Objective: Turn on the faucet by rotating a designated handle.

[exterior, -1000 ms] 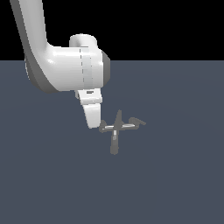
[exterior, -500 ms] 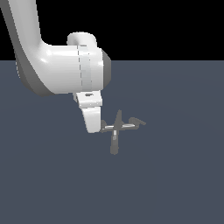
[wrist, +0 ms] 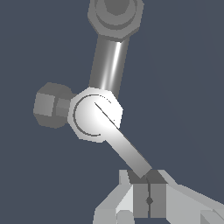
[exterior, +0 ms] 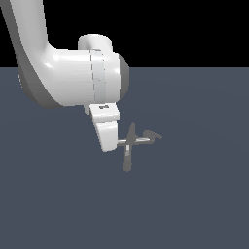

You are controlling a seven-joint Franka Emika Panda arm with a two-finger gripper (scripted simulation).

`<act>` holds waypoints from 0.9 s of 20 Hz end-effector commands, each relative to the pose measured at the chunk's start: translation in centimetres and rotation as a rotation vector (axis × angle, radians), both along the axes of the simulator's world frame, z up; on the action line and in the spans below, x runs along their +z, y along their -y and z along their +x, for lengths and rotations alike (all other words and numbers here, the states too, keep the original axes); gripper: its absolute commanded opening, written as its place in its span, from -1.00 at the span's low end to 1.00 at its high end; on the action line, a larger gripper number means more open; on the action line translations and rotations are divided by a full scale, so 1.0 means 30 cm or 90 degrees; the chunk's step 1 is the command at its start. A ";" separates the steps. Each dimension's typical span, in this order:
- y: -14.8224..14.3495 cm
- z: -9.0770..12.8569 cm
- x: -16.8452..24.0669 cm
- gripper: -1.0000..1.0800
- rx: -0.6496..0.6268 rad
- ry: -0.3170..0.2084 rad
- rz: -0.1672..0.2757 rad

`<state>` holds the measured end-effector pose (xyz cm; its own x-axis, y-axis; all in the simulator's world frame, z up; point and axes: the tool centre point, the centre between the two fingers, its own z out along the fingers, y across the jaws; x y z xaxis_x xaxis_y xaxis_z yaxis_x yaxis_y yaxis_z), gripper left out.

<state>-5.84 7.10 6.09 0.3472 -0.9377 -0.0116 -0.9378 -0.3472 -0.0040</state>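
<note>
Wrist view shows the tool (wrist: 148, 199) closed beside the faucet (wrist: 96, 114); its handle (wrist: 50, 105) is in plain view.

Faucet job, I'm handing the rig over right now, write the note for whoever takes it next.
End effector: shut, holding nothing, its tip at the end of the handle.
Faucet: just to the exterior view's right of the end effector, with the handle pointing toward it.
Done: approach to the handle.
Left: push the handle round to turn the faucet on; whether contact is firm is unclear.
</note>
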 end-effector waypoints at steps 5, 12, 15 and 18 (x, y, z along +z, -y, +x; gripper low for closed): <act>0.167 0.038 -0.001 -1.00 -0.028 0.000 -0.006; 0.052 0.029 0.000 -1.00 0.019 -0.008 0.002; 0.106 0.067 0.000 -1.00 0.004 -0.006 -0.001; 0.160 0.103 -0.001 -1.00 -0.010 -0.004 -0.003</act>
<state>-4.20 5.87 6.09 0.3866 -0.9219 -0.0236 -0.9220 -0.3870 0.0126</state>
